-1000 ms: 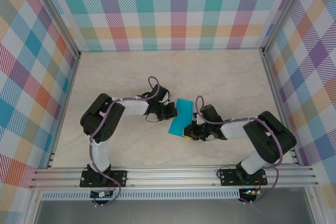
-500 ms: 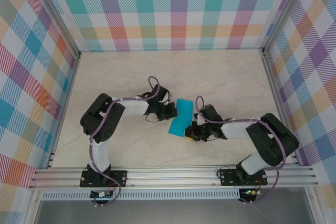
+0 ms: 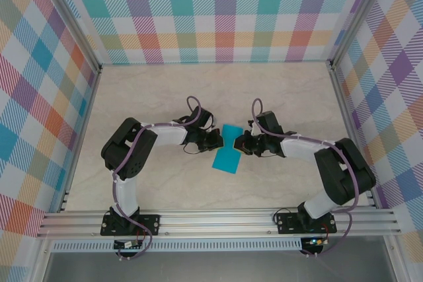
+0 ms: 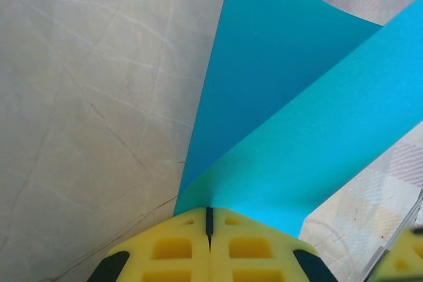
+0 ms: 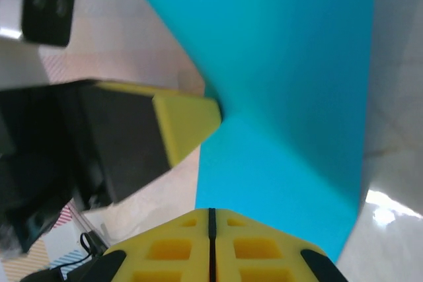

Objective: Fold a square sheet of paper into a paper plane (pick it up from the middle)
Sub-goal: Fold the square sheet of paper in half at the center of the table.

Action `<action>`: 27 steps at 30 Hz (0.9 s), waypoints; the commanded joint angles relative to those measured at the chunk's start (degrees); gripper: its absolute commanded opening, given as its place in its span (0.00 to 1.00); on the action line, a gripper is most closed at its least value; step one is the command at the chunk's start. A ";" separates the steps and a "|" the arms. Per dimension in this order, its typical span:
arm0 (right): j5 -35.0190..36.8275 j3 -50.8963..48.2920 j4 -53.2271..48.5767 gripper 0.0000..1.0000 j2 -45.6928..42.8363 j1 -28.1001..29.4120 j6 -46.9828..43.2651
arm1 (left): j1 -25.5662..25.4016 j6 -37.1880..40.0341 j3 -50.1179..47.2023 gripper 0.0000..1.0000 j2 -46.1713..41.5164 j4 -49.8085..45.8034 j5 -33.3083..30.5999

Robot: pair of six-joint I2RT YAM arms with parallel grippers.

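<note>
1. The square sheet of paper, here a narrow teal strip doubled on itself, sat mid-table between the two arms. In the left wrist view one layer rose off the other along a crease, so it was not lying flat.
2. The left gripper was pressed together on the strip's left edge at about mid-length. Its yellow pads met with the paper nipped at their tips.
3. The right gripper was shut but empty just off the right edge, directly across from the left one. Its wrist view showed the left arm's yellow fingertip touching the far edge of the paper.
4. A second before, the right gripper had been at the strip's near end, by the lower corner. It had since travelled up the right edge to face its partner, while the left gripper had held its place. The strip looked drawn in at the waist between them.
5. This read as a move to the middle, probably to prepare the next crease. No pointed dart had formed yet, so much folding remained.
6. With only the left gripper pinching the thin paper, pulling on it risked a tear or a slip.
</note>
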 commanded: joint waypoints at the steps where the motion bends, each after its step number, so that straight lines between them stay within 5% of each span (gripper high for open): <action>1: -1.32 1.00 1.72 0.08 4.07 -0.17 -1.32 | -0.48 1.40 -1.60 0.00 3.16 -7.54 -4.62; 12: -0.62 -1.67 3.77 0.06 10.41 -1.00 -1.99 | -0.49 1.86 -2.22 0.00 3.35 -7.94 -5.42; 27: -1.07 2.78 1.40 0.08 7.93 -3.65 -4.57 | -0.44 2.31 -1.46 0.00 3.19 -9.21 -6.08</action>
